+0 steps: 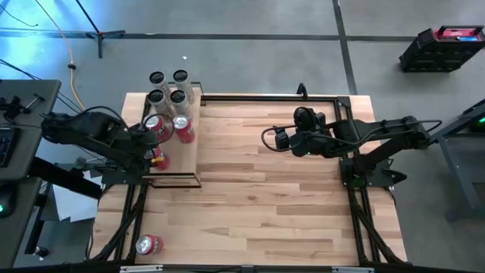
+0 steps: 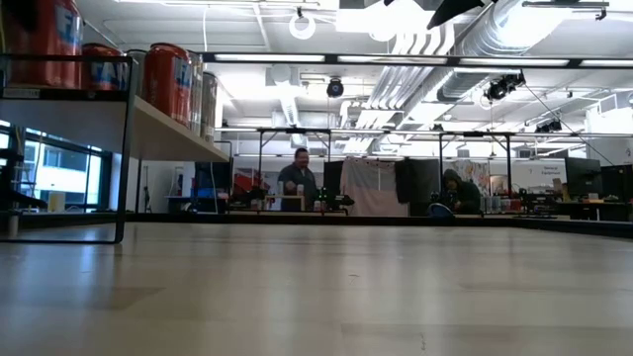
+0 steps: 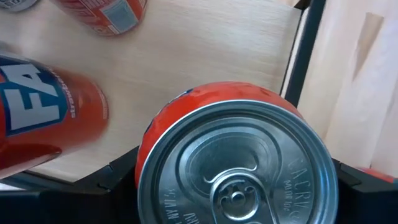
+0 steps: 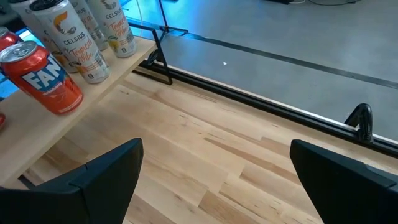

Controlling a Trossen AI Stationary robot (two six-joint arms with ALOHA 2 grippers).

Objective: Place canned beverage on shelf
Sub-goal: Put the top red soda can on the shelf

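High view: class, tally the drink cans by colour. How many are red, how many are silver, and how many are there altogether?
Red cans: 4 (three on the shelf, one standing on the table)
Silver cans: 4 (all on the shelf)
Total: 8

Two matte-black jointed arms, the right arm looped with black cable, its fingers broad and dark.
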